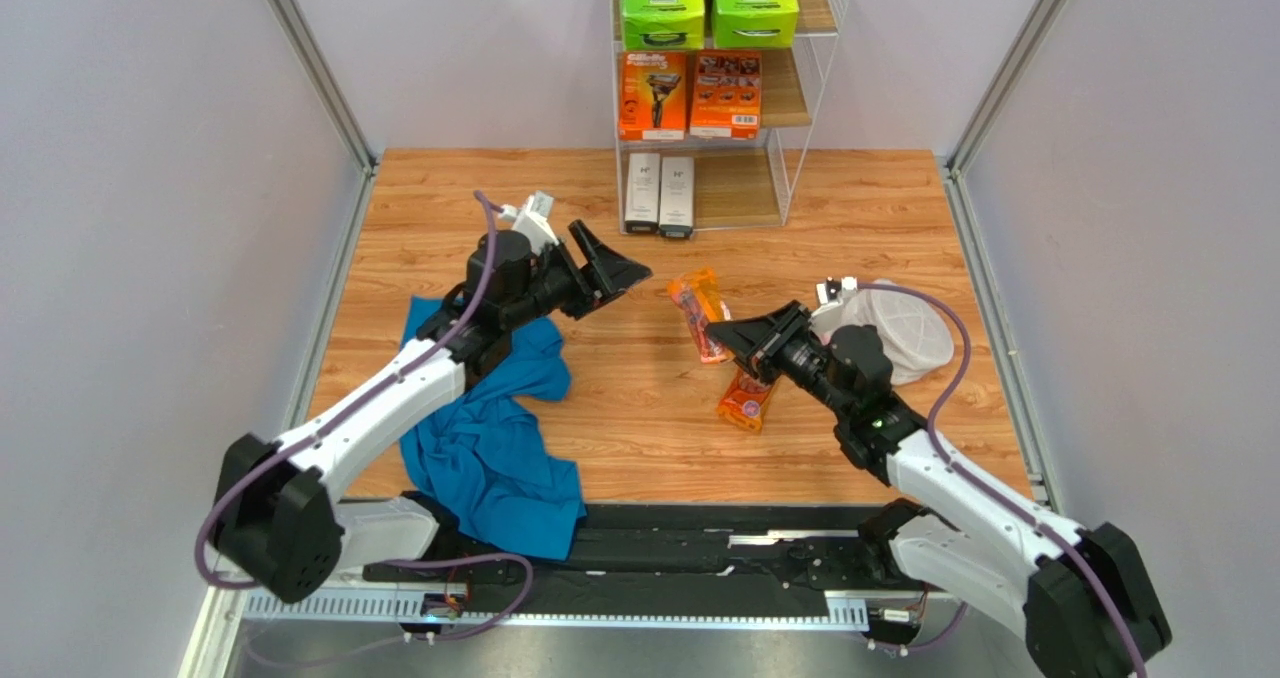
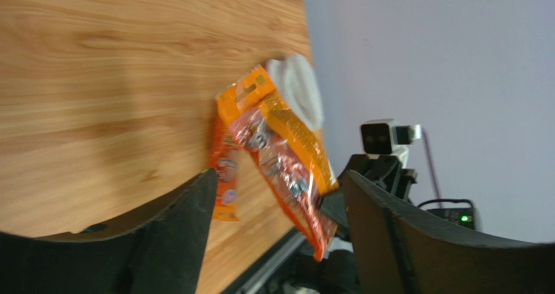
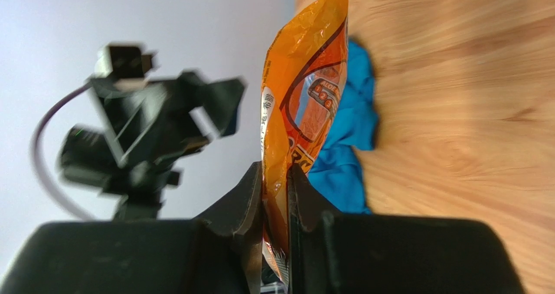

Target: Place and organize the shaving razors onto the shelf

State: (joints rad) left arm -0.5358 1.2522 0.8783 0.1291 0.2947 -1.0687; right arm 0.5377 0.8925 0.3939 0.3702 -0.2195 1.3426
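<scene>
Orange blister pack (image 1: 699, 312) pinched at its near end by right gripper (image 1: 724, 333), mid-table, well short of shelf (image 1: 783, 90) at far edge. Left gripper (image 1: 616, 266) just left of it, jaws spread wide, empty. Second orange pack (image 1: 747, 401) flat on table (image 1: 601, 393), near the right arm. Blue cloth (image 1: 489, 431) heaped at near left; round white mesh item (image 1: 902, 326) at right. Shelf tiers part filled, bare wood on the right of the middle and bottom ones. Plain grey walls close on left, right and far sides.

From left wrist: same pack hanging in the air between the spread fingers, touching neither. Best drawn back left before any carry.

From right wrist: jaws clamped flat on the pack's lower edge, film standing up and bowing. Likely floppy; better carried slowly, kept clear of the wire side, slid onto bare wood beside the orange boxes (image 1: 688, 93).
</scene>
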